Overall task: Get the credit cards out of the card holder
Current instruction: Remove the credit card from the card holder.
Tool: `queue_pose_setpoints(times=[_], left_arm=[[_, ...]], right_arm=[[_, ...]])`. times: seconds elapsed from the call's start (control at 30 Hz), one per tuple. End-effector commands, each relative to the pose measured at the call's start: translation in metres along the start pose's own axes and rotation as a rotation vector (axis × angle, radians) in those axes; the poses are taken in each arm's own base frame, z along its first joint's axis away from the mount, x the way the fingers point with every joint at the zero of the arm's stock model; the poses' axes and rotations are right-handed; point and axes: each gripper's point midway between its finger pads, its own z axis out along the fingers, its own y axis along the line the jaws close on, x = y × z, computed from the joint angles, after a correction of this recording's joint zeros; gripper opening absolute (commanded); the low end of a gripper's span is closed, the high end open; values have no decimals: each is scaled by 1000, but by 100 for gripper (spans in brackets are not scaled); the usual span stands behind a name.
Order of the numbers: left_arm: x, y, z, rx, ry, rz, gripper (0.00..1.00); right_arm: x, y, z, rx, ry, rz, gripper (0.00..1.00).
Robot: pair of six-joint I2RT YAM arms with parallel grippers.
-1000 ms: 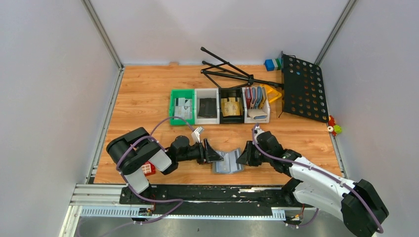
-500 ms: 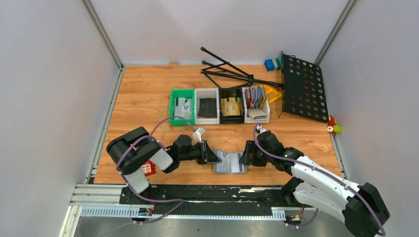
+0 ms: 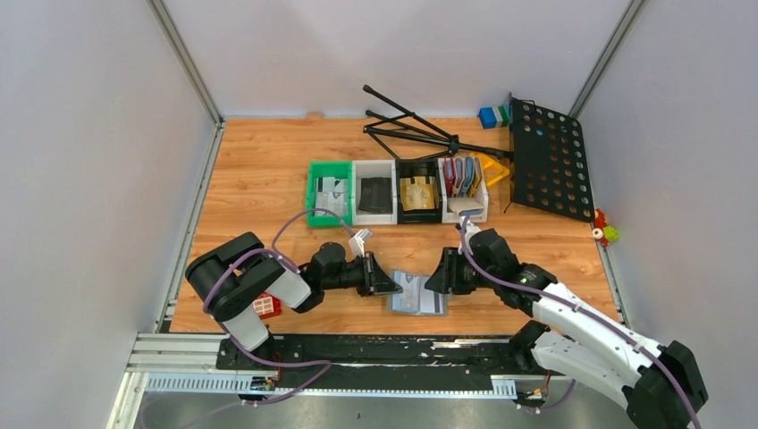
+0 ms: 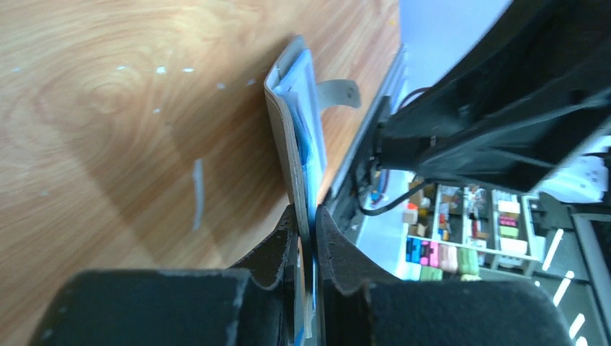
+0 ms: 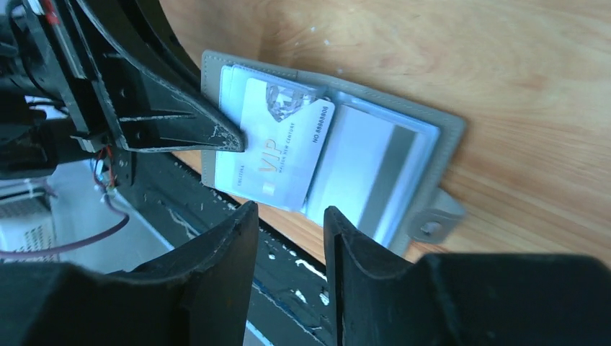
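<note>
The grey-blue card holder (image 3: 417, 294) lies spread open on the wood near the table's front edge. In the right wrist view its pockets show a pale silver credit card (image 5: 280, 149) printed VIP, sticking partly out of the left side, and a whitish card with a grey stripe (image 5: 358, 171) on the right side. My left gripper (image 3: 391, 287) is shut on the left flap; the left wrist view shows the card holder (image 4: 285, 130) edge-on between the jaws of the left gripper (image 4: 310, 214). My right gripper (image 5: 291, 214) (image 3: 434, 283) hovers open over the holder's right half, holding nothing.
A row of small bins stands behind: green (image 3: 315, 193), white (image 3: 357, 193), black (image 3: 418, 214), and a white one holding red and blue holders (image 3: 464, 178). A black perforated music stand (image 3: 550, 158) with its tripod (image 3: 416, 130) lies at the back right. A red block (image 3: 266, 307) sits by the left arm.
The right gripper let go of the holder's right side and opened. The holder, bowed upward before, settled flat. The left gripper closed on its left flap.
</note>
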Motion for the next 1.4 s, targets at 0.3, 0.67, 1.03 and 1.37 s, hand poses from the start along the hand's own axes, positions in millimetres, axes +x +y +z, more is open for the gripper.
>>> queue_pose_setpoints(times=[0.3, 0.67, 1.03, 1.37], left_arm=[[-19, -72, -17, 291, -77, -10, 6], [-26, -106, -32, 397, -102, 2, 5], [-32, -127, -50, 409, -139, 46, 3], [-36, -142, -64, 446, -164, 60, 3]], right_arm=[[-2, 37, 7, -269, -55, 36, 36], [-20, 62, -19, -440, -144, 134, 40], [-28, 92, -43, -624, -153, 159, 32], [-38, 124, -83, -796, -225, 80, 21]])
